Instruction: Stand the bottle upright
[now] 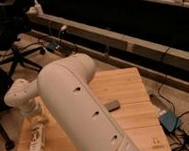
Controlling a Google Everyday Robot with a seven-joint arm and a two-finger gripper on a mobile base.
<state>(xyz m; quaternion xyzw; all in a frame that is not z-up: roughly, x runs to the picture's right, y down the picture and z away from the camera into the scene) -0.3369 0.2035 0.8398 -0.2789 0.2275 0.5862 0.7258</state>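
Observation:
The bottle (37,140) lies on its side near the left front corner of the wooden table (129,91). It is clear-whitish with a pale label carrying dark print. My gripper (38,117) hangs from the white wrist (19,95) just above the bottle's far end, close to it. Whether it touches the bottle is hidden by the arm. The thick white arm link (81,106) crosses the middle of the view and covers part of the table.
A small dark flat object (112,105) lies on the table right of the arm. An office chair (20,54) stands on the floor at the back left. Cables and a blue box (168,120) lie on the floor to the right. A long ledge (135,48) runs behind the table.

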